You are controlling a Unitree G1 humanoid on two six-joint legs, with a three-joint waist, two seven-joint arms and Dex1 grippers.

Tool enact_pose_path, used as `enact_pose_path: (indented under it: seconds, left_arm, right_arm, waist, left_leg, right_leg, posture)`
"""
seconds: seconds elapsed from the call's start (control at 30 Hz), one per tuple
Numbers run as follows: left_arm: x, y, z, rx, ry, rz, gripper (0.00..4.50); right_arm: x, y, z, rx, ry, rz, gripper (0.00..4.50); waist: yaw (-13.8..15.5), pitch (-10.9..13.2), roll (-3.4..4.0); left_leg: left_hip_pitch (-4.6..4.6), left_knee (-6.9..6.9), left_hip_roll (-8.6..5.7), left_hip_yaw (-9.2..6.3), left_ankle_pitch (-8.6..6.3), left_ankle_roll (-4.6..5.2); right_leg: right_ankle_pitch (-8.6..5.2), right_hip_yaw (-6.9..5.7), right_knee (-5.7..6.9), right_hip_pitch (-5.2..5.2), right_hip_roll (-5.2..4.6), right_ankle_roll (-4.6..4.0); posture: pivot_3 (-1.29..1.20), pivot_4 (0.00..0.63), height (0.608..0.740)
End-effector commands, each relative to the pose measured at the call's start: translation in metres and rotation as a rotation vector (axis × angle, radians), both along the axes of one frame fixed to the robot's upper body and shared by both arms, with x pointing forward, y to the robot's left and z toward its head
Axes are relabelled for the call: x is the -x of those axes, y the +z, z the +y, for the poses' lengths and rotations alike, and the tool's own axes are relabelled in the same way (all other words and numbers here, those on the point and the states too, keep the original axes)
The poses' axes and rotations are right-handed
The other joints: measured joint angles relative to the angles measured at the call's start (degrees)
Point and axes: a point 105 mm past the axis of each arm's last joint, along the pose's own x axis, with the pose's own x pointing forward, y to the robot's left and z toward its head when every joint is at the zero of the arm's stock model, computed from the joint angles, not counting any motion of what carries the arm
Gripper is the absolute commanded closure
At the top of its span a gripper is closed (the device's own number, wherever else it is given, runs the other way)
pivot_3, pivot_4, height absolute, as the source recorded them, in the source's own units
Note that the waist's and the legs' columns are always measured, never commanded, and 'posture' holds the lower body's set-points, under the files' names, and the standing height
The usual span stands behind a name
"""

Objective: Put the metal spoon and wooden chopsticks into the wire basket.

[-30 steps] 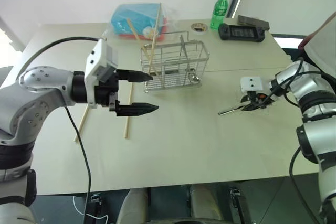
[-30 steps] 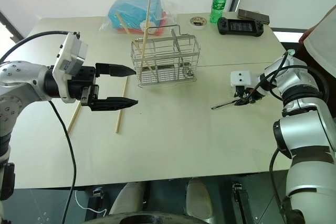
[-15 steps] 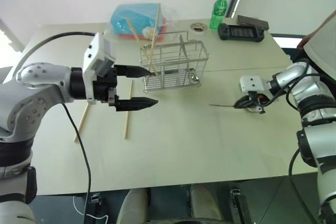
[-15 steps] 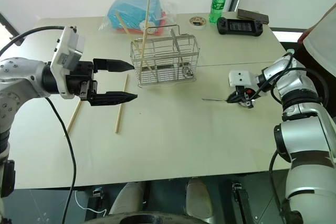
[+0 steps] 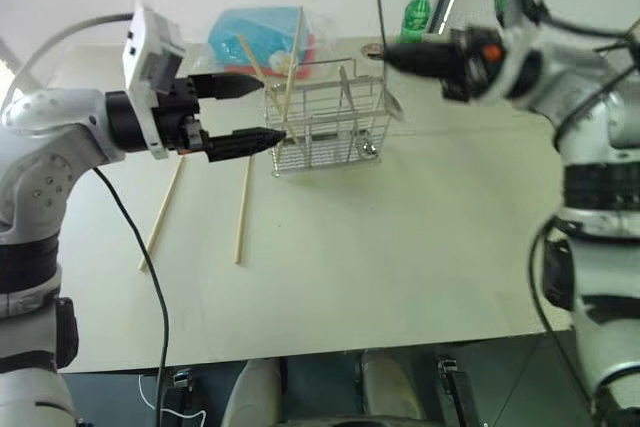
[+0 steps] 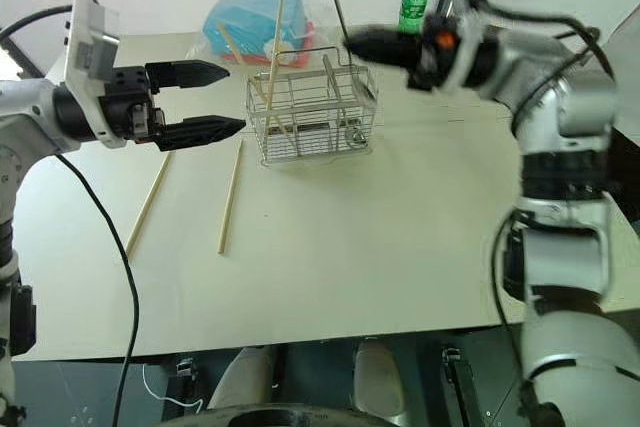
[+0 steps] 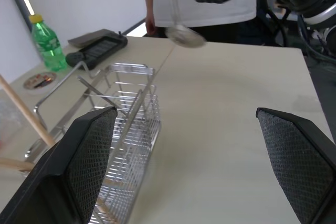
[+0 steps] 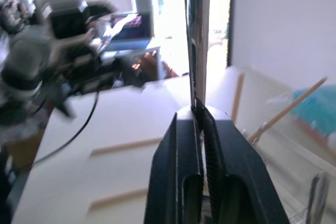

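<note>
I see blue wrapped package [image 5: 262, 39] far left on counter [image 5: 400, 247], green bottle [image 5: 417, 17] far right.

Shiny metal wire basket [image 5: 330, 127]; matt pale wooden chopsticks [image 5: 243, 209] beside it; the spoon [image 7: 184, 34] looks polished metal; smooth matt table [image 5: 400, 237].

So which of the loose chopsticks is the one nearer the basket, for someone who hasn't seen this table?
Start at the wire basket on the pale table. Two wooden chopsticks lie flat on the table to its left. The one meant is the chopstick closer to the basket; the other chopstick lies farther left.
</note>
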Motion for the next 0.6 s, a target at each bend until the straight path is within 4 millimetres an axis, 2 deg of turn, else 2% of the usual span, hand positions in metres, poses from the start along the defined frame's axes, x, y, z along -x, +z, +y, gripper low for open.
enact_pose_path:
  seconds: [0.03, 0.17, 0.43, 0.53, 0.6]
  left_arm:
    - [0.001, 0.014, 0.002, 0.009, 0.007, -0.071, 0.00]
    - [-0.002, 0.018, 0.004, 0.010, 0.026, -0.099, 0.00]
    - [-0.004, 0.029, 0.012, 0.041, 0.075, -0.128, 0.00]
    - [-0.003, 0.029, 0.012, 0.042, 0.081, -0.129, 0.00]
    - [-0.003, 0.028, 0.012, 0.043, 0.083, -0.128, 0.00]
  right_arm:
    - [-0.029, -0.002, -0.002, -0.029, -0.179, -0.038, 4.47]
    - [-0.049, -0.027, 0.009, 0.007, -0.233, -0.036, 4.47]
    - [-0.067, -0.062, 0.002, 0.048, -0.322, -0.024, 4.47]
    - [-0.068, -0.070, 0.001, 0.052, -0.332, 0.004, 3.50]
    - [-0.068, -0.071, 0.001, 0.046, -0.334, 0.012, 2.59]
  waist:
    - [0.33, -0.06, -0.14]
    - [0.25, -0.03, -0.14]
    - [-0.27, -0.03, -0.13]
    - [-0.35, -0.03, -0.13]
    - [-0.34, -0.03, -0.13]
  left_leg:
    - [-0.02, 0.00, 0.00, -0.01, 0.00, 0.00]
    - [-0.11, 0.04, -0.04, 0.01, 0.01, 0.00]
    - [-0.10, 0.02, -0.03, 0.02, 0.02, -0.01]
    - [-0.08, 0.02, -0.02, 0.02, 0.02, -0.01]
    - [-0.08, 0.01, -0.02, 0.02, 0.02, -0.01]
  right_leg:
    - [0.00, -0.02, 0.01, 0.00, 0.00, 0.00]
    - [0.01, -0.01, -0.07, -0.02, -0.01, 0.00]
    - [0.00, -0.01, 0.39, -0.28, -0.01, 0.00]
    - [0.00, -0.01, 0.41, -0.29, -0.01, 0.00]
    - [0.00, -0.01, 0.41, -0.29, -0.01, 0.00]
  posture:
    - [0.00, 0.150, 0.710]
    - [0.00, 0.150, 0.710]
    - [0.00, 0.150, 0.710]
    - [0.00, 0.150, 0.710]
    - [0.00, 0.150, 0.710]
